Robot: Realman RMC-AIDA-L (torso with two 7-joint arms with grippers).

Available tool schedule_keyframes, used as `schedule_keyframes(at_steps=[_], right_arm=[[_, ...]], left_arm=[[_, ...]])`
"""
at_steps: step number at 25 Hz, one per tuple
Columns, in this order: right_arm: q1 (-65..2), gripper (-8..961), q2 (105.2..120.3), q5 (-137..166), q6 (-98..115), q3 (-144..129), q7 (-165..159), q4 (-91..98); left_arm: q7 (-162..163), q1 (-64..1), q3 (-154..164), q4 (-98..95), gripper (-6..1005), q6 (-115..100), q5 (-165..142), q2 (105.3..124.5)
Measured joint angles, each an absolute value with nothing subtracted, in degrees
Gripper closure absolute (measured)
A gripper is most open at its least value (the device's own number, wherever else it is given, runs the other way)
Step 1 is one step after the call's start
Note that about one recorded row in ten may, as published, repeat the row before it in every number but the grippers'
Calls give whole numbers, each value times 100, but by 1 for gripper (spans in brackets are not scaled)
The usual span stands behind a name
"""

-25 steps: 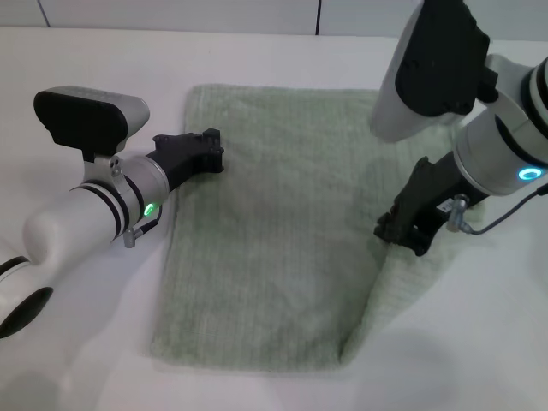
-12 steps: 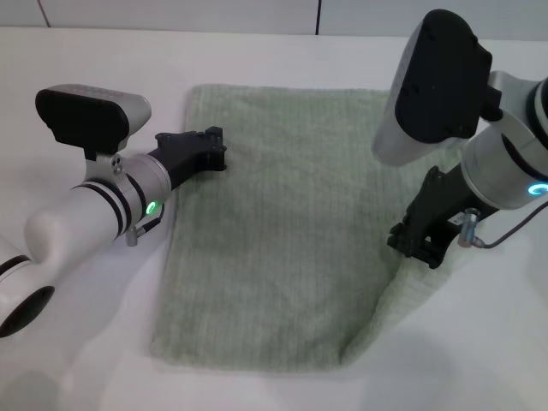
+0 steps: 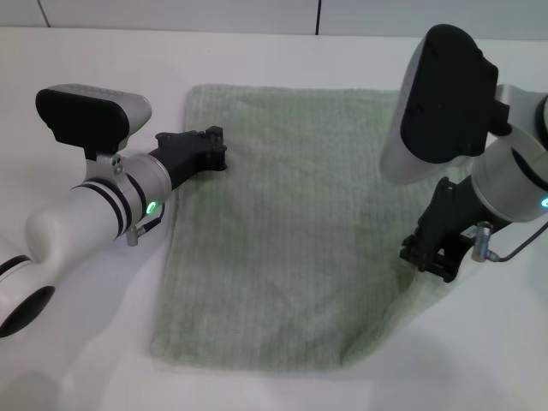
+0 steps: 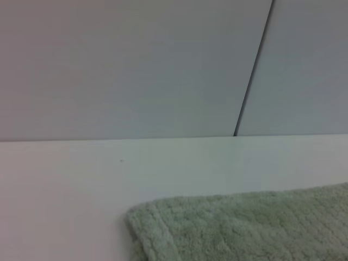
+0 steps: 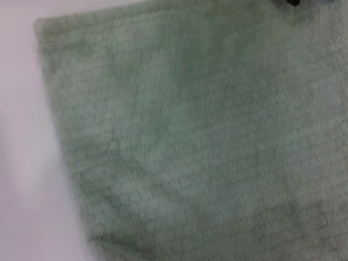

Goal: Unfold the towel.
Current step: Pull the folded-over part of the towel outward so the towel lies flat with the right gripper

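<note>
The pale green towel [image 3: 274, 223] lies on the white table [image 3: 282, 51], mostly flat. Its right edge is lifted and drawn out to the right. My right gripper [image 3: 425, 257] is at that right edge, shut on the towel, and holds it a little above the table. My left gripper [image 3: 214, 150] rests at the towel's left edge, near its far left corner. The left wrist view shows that corner of the towel [image 4: 244, 228] on the table. The right wrist view is filled by the towel's ribbed surface [image 5: 190, 136].
A grey wall with a dark vertical seam [image 4: 253, 70] stands behind the table. Bare table [image 3: 86, 342] shows to the left, right and front of the towel.
My right gripper has moved to the right and a little toward the front with the towel's edge, spreading the cloth wider. My left arm has not moved.
</note>
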State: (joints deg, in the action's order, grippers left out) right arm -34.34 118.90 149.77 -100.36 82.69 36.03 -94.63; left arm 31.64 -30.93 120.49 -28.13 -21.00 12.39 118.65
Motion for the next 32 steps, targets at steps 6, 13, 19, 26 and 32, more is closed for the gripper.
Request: schedule_keyframes(at_steps=[6,13,19,26,32], right_arm=[[-3360,925,11883,15099,-10178,8261,3603,-9576],[-3291,924,11874,15107,-10307,8063,3596,-9624],[-3261,924,11865,15233,-10339,7880,3522,-9633],[-3248,923,11848,15257,-10418,7751,3473,-9576],[-3199,922,11835,15290,-10458,7599,3463,-9533]], left_arm=[[3164,-3093,12049,-2827,1001,-2101,1239,11860],[3164,-3093,12049,-2835,1002,-2079,1239,11857],[3164,-3080,12049,-2900,1001,-1962,1239,11856],[3164,-3048,12048,-2965,1001,-1959,1235,11847],[3164,-3041,12042,-2970,1001,-1959,1230,11839]])
